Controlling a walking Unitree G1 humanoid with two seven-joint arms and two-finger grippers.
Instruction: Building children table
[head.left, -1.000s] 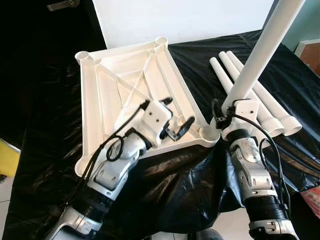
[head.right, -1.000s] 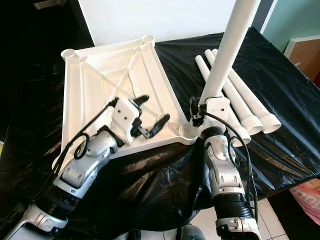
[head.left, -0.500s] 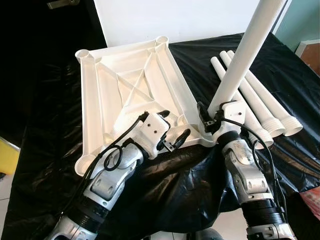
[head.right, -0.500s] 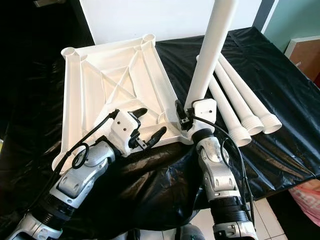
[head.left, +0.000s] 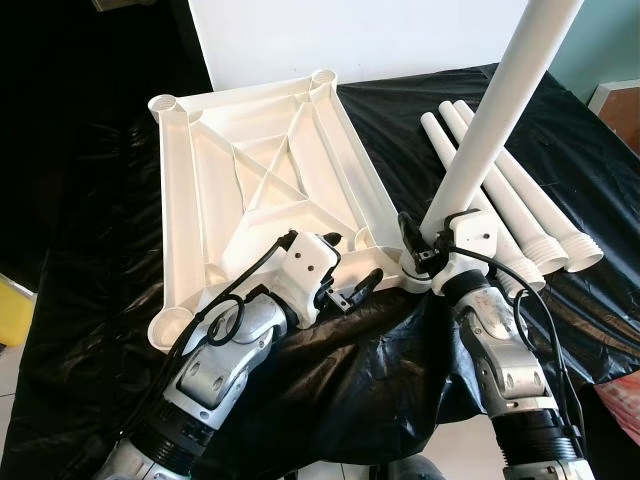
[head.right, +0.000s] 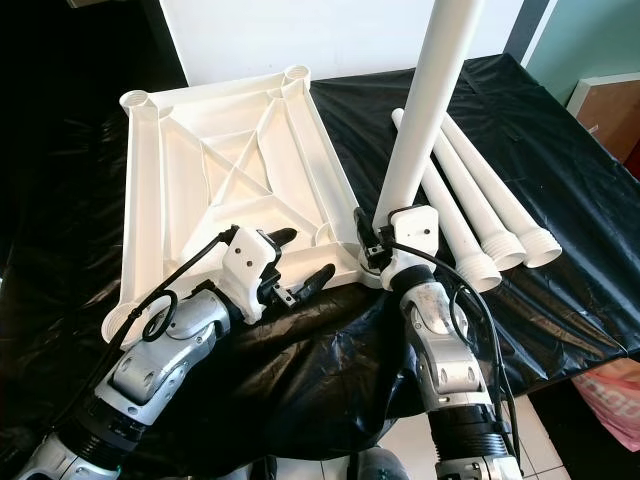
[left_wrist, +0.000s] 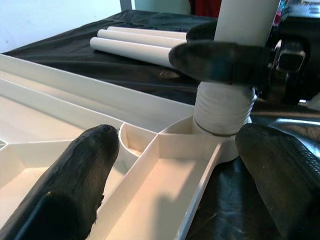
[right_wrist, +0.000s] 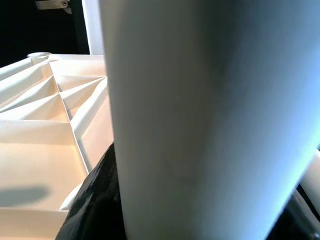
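One white plastic table top (head.left: 250, 190) lies upside down on a black plastic sheet (head.left: 400, 110), ribbed underside up, with four round leg sockets, one at each corner. Four white plastic tube legs are present: three loose legs (head.left: 520, 210) lie side by side on the sheet to the robot's right of the table top, threaded ends toward the robot, and one white leg (head.left: 490, 120) stands tilted with its lower end at the near-right corner socket (left_wrist: 220, 142). The right gripper (head.left: 428, 252) has its two black fingers clamped on this leg just above the socket. The left gripper (head.left: 345, 272) is at the near edge of the table top beside that corner, fingers apart, with one finger over the ribbed underside and the other outside the rim. The left wrist view shows the leg's threaded end (left_wrist: 222, 107) sitting at the socket mouth, with threads still exposed, a detail too small to read in the head views. The right wrist view shows the leg close up, blurred, with the diagonal ribs (right_wrist: 55, 95) behind.
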